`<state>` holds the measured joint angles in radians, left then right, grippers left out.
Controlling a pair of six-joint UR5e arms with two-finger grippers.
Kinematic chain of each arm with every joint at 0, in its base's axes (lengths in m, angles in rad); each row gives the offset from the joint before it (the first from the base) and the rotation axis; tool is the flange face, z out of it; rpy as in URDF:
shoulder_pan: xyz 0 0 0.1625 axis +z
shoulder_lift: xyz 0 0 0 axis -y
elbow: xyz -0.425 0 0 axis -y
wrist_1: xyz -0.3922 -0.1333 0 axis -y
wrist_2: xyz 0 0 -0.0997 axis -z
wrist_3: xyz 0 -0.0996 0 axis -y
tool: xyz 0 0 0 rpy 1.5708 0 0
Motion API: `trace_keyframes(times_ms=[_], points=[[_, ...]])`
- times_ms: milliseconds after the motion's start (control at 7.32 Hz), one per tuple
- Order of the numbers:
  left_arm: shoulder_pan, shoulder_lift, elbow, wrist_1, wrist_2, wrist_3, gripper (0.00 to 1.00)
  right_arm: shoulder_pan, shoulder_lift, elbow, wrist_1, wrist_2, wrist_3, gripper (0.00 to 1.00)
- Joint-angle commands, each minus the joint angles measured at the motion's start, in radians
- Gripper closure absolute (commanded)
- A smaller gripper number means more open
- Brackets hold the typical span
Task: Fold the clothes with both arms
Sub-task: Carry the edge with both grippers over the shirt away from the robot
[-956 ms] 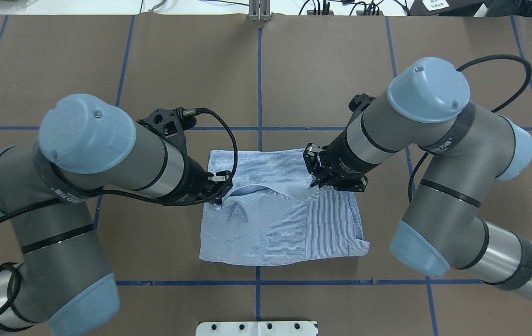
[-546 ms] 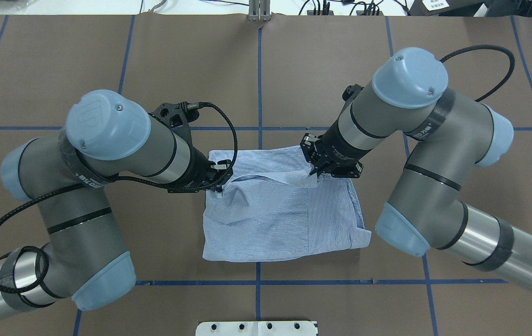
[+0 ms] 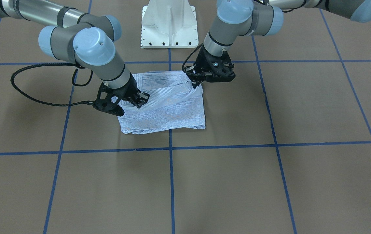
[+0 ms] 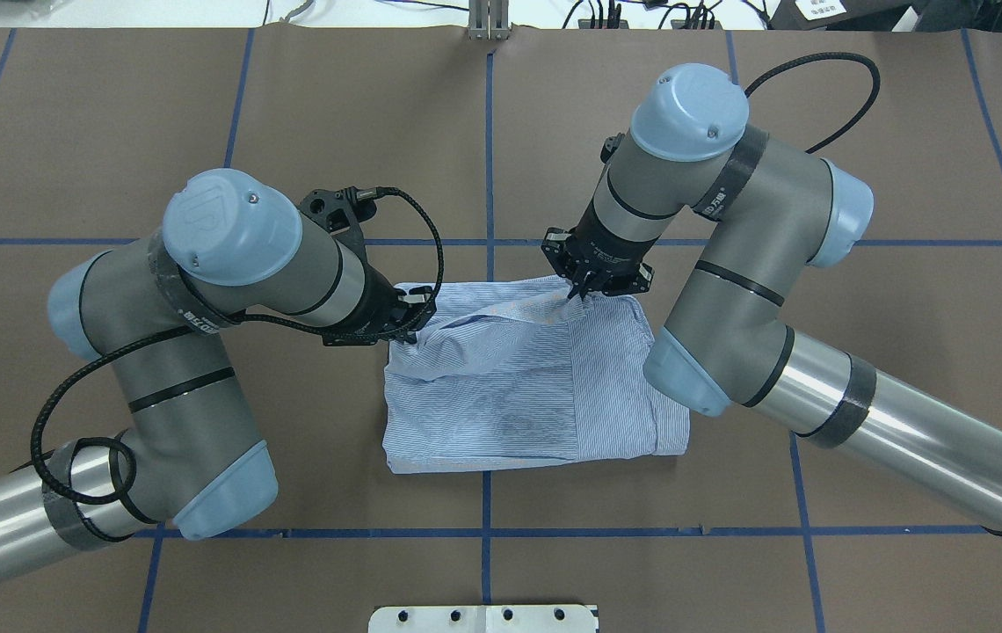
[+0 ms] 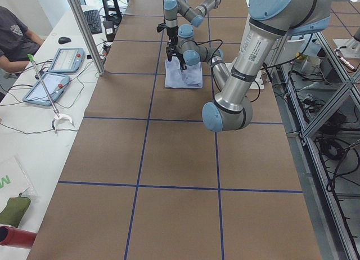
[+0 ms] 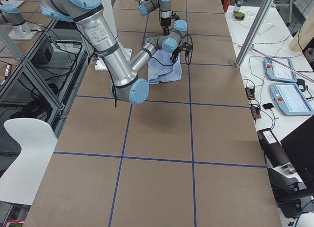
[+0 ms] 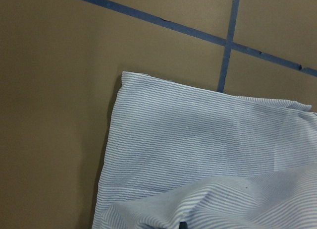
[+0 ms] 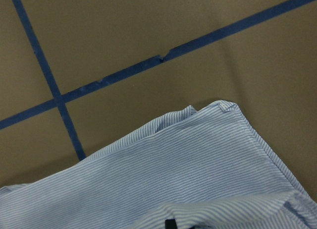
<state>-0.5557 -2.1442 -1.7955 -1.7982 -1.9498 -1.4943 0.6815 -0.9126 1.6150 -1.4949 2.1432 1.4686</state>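
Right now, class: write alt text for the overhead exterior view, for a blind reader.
A folded light-blue-and-white striped shirt lies on a brown table with blue tape lines. The black left gripper pinches its left edge and the black right gripper its far edge, with cloth bunched between.

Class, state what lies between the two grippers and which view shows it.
A raised fold of the shirt runs from the left gripper to the right gripper, seen overhead.

A wide surface covered in matt brown paper, crossed by a grid of blue tape lines, lies under even indoor light, with a white side bench carrying two blue-grey tablet-like pendants, a slanting aluminium post and a white plastic chair around it.
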Motion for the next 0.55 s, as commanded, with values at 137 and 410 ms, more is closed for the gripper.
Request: trace_keyframes(times_ms=[137, 410], points=[[-0.007, -0.014, 0.05, -0.056, 0.0, -0.006, 1.0, 0.001, 0.012, -0.038, 0.001, 0.003, -0.034, 1.0], [-0.023, -0.017, 0.05, -0.079, 0.003, -0.009, 0.08, 0.001, 0.011, -0.037, 0.007, -0.002, -0.034, 0.01]])
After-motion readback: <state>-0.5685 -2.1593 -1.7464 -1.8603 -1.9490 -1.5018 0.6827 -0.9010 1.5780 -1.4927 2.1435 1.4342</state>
